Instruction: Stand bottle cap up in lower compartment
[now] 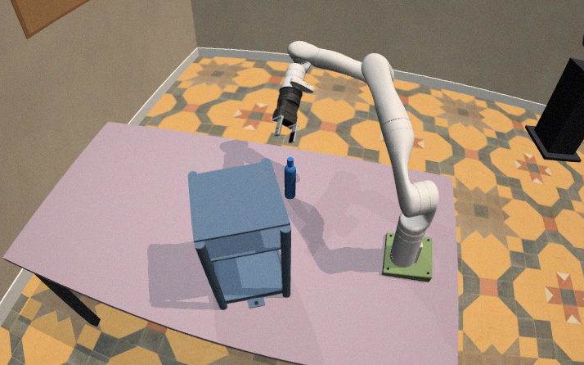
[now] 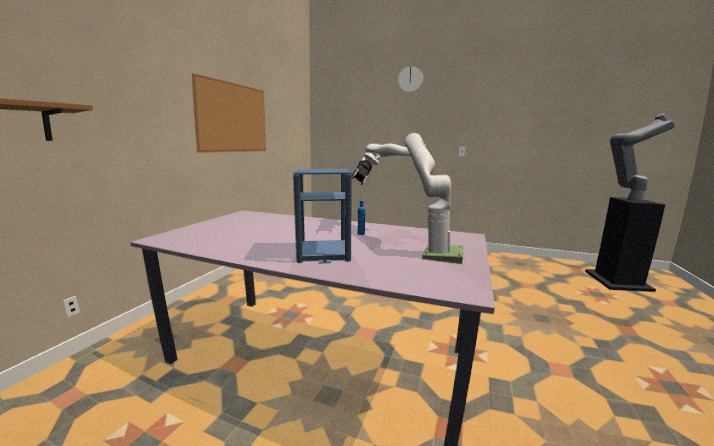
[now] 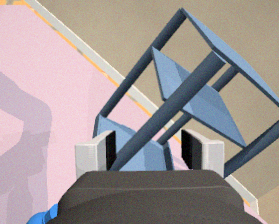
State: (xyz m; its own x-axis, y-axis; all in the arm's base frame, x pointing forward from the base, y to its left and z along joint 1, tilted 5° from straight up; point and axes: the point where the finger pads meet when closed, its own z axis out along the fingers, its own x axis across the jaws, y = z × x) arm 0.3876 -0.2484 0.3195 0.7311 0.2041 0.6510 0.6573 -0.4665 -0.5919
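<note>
A blue bottle [image 1: 289, 177] stands upright, cap up, on the pink table just beside the blue shelving unit [image 1: 239, 227], near its back right post. It also shows in the exterior view [image 2: 361, 217]. My gripper [image 1: 285, 131] hangs open and empty in the air above and behind the bottle, tilted, well clear of it. In the exterior view the gripper [image 2: 360, 176] is near the unit's top right corner.
The arm's green base plate [image 1: 407, 263] is bolted to the table right of the unit. A second arm on a black pedestal [image 2: 628, 243] stands on the floor far to the right.
</note>
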